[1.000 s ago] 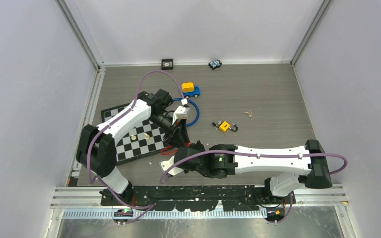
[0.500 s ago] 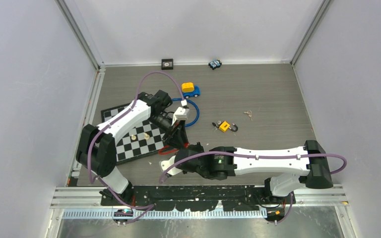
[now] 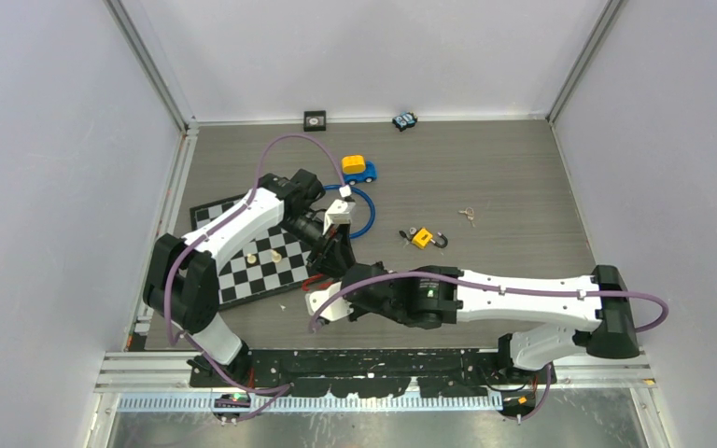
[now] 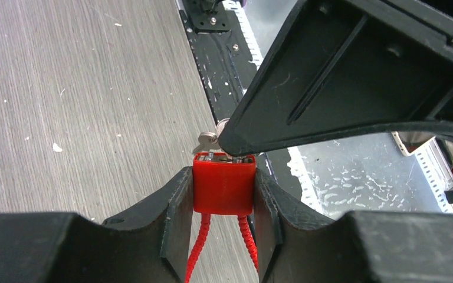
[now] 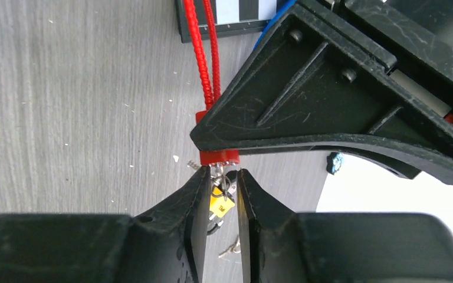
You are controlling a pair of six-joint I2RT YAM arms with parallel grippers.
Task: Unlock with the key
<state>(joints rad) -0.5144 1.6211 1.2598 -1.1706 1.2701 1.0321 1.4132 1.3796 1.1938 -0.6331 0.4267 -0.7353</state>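
Note:
My left gripper (image 4: 223, 177) is shut on a small red padlock (image 4: 223, 188), clamping its body from both sides while its red cable shackle (image 4: 196, 250) hangs down toward the camera. A silver key (image 4: 207, 140) sticks out of the lock's end. In the right wrist view the same red padlock (image 5: 219, 157) sits just past my right gripper (image 5: 222, 171). The right jaws stand a little apart around the key (image 5: 217, 175) and its ring without clamping it. Both grippers meet above the table by the chessboard (image 3: 261, 266).
A yellow padlock (image 3: 421, 238) lies on the table right of the grippers, with loose keys (image 3: 468, 215) beyond it. A blue ring (image 3: 366, 210), a blue and yellow toy car (image 3: 358, 169) and two chess pieces (image 3: 263, 256) are nearby.
My right gripper was shut on the key and has parted its jaws. The right arm has shifted, its wrist turning a little. The left arm keeps still.

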